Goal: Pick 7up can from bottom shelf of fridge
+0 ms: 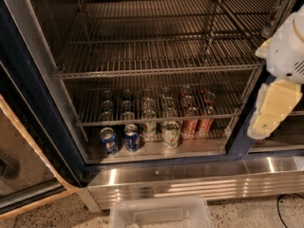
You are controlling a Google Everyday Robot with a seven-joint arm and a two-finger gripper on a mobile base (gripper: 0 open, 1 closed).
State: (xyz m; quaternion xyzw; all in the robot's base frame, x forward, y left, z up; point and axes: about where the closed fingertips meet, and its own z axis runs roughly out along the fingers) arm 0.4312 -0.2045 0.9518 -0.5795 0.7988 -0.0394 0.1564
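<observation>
7up can (171,134) upright at the shelf (204,148) front: likely light, thin-walled, slick. Grasp mid-body. Gripper (262,123) hangs well right; open and empty.

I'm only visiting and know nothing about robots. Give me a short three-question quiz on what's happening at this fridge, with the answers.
1. True or false: the gripper is holding the 7up can.
2. How many blue Pepsi cans stand at the front left of the bottom shelf? A) one B) two C) five
3. Fill in: the gripper hangs in front of the fridge, near the picture's ____ edge.
Key: 1 false, it is well apart from the can; 2 B; 3 right.
</observation>
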